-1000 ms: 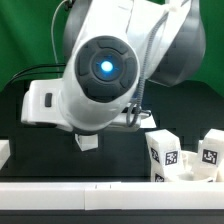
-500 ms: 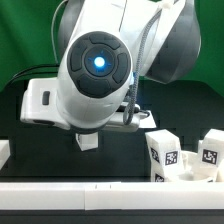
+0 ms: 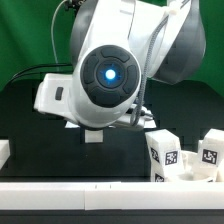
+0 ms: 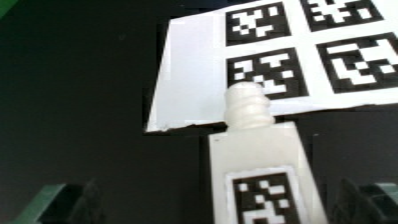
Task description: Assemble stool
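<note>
So the arm's swung toward the exterior view's right, and the gripper (image 4: 222, 200), jaws spread wide and empty, now hangs over a leg (image 4: 260, 160) ready to grab.

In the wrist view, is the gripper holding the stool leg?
No. The stool leg lies free on the black table, its peg against the marker board.

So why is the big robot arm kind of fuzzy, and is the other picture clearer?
Exterior view: the arm fills the frame close to the camera, soft-edged, its blue light glowing; the tagged legs look sharper. Wrist view: the marker board glares bright white, the tags slightly blurry, the table very dark.
</note>
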